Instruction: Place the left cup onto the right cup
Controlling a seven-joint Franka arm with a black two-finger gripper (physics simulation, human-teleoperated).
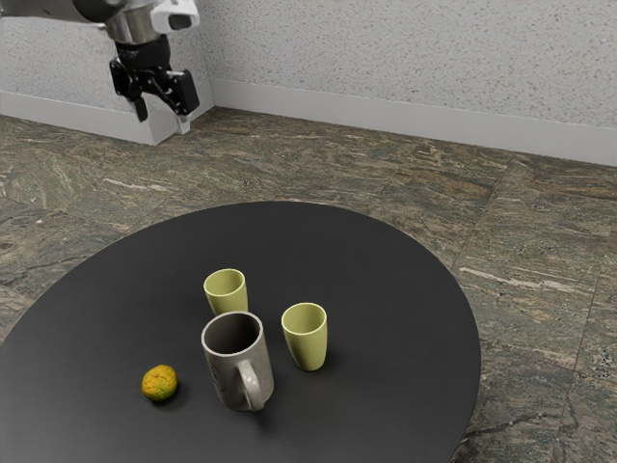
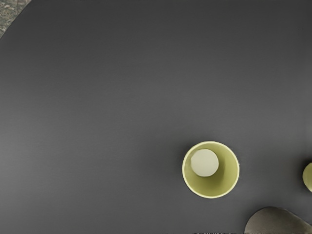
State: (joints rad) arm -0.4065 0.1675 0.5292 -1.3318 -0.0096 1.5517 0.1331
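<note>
While the gripper [image 1: 162,114] hangs spread — exterior view — the wrist view bares 1 cup's [image 2: 210,169] pale floor.

The arm enters at the exterior view's upper left, its last light-grey wrist segment and black hand showing there. The pincer [image 1: 162,116] hangs high, well above the tabletop [image 1: 386,289]. It points down and tilts slightly toward the exterior view's right. Its two black fingers [image 1: 143,106] stand apart with nothing between them, so the jaws look parted, though how widely is hard to judge from this angle. The hand touches nothing.
</note>
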